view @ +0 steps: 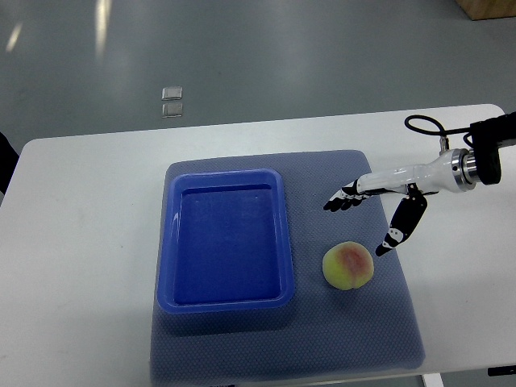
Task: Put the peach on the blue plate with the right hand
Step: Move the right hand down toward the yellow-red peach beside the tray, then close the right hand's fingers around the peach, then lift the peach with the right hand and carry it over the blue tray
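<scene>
Quick count: 1 peach, 1 blue plate (more of a deep rectangular tray tbh), 1 gray mat under both, and 1 white table under all that. Only 1 robot arm in view, the right one, coming in from the right edge w/ a black cable looped near the wrist. Peach sits on the mat, just right of the plate, not touching it, near the plate's lower right corner. It's basically round so no real long axis; the pinkish blush faces up, rest is yellow-green. Can't make out a stem end. Right hand is above and to the right of the peach, fingers spread loose and holding nothing; fingers point left toward the plate, thumb angles down toward the peach, its tip just beside the fruit but apart afaict. Plate's long side runs top to bottom. Also 2 small clear squares on the floor beyond the table.
</scene>
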### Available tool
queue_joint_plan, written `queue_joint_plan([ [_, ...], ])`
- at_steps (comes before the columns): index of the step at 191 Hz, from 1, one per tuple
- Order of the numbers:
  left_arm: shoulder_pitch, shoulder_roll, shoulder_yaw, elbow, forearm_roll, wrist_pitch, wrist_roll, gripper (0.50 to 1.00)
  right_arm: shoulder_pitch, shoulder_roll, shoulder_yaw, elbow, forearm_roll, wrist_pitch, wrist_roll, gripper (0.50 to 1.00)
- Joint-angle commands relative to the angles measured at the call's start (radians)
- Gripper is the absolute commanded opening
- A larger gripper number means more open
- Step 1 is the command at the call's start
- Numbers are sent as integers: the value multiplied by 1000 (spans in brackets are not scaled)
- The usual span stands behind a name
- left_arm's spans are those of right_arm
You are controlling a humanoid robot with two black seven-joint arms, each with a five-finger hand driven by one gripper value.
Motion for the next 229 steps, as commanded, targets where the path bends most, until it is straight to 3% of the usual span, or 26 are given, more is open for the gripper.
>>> queue_joint_plan([
  [1, 1, 0, 0, 0, 0, 0, 0, 1000, -54, 1, 4, 0, -8, -47, 3, 932],
  [39, 0, 0, 0, 0, 0, 0, 0, 1000, -140, 3, 10, 0, -28, -138, 15, 932],
  [85, 0, 0, 0, 0, 0, 2, 1, 1000, -206, 19, 16, 0, -42, -188, 29, 932],
  [94, 0, 0, -2, 0, 0, 2, 0, 1000, -245, 36, 18, -3, -60, -239, 45, 930],
  [103, 0, 0, -2, 0, 0, 2, 0, 1000, -245, 36, 18, -3, -60, -239, 45, 930],
  [106, 0, 0, -2, 0, 0, 0, 1, 1000, -270, 41, 18, -6, -69, -274, 58, 930],
  [157, 1, 0, 0, 0, 0, 2, 0, 1000, -327, 72, 18, -22, -94, -385, 109, 919],
  [163, 1, 0, 0, 0, 0, 3, 0, 1000, -333, 73, 18, -25, -100, -399, 123, 901],
  [177, 1, 0, 0, -2, 0, 3, 0, 1000, -339, 81, 18, -25, -123, -406, 134, 791],
  [183, 0, 0, 0, -2, 0, 3, 0, 1000, -341, 79, 18, -23, -125, -408, 138, 715],
  [184, 0, 0, 0, -2, 0, 3, 0, 1000, -341, 81, 18, -23, -125, -408, 138, 683],
  [194, 0, 0, 0, -2, 0, 3, 0, 1000, -341, 81, 18, -23, -125, -408, 138, 682],
  [195, 1, 0, 0, -2, 0, 3, 1, 1000, -339, 79, 19, -25, -125, -409, 138, 575],
  [197, 1, 0, 0, -2, 0, 3, 1, 1000, -339, 78, 21, -23, -125, -408, 138, 562],
  [229, 1, 0, 0, 0, 0, 3, 0, 1000, -301, 41, 88, -8, -114, -365, 144, 521],
])
